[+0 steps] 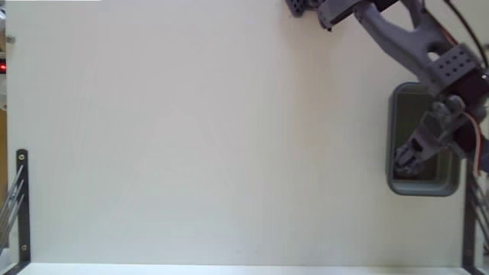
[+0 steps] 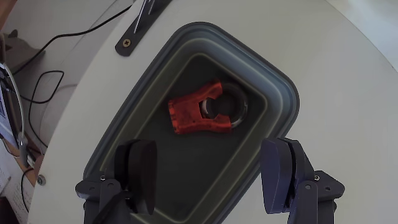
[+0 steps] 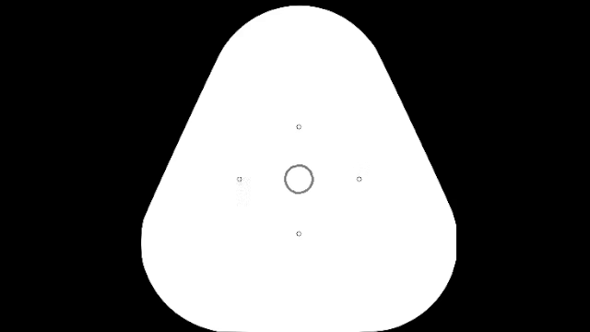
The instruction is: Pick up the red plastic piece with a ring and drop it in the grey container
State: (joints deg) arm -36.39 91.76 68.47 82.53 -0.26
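matt grey container (image 2: 283, 93), smooth white table (image 1: 191, 137)

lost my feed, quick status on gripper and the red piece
Gripper open, empty, above grey container. Red piece lying inside it. Nothing in the way.

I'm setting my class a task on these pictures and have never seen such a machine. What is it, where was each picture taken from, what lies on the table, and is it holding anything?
It is a small robot arm ending in a two-finger gripper. The fixed view looks down on a white table, with the arm reaching in from the top right. The wrist view comes from a camera riding on the arm, looking past its two dark fingers. On the table stands a grey container, seen at the right edge in the fixed view. The red plastic piece with a ring lies on its floor. The jaws are wide apart and hold nothing.
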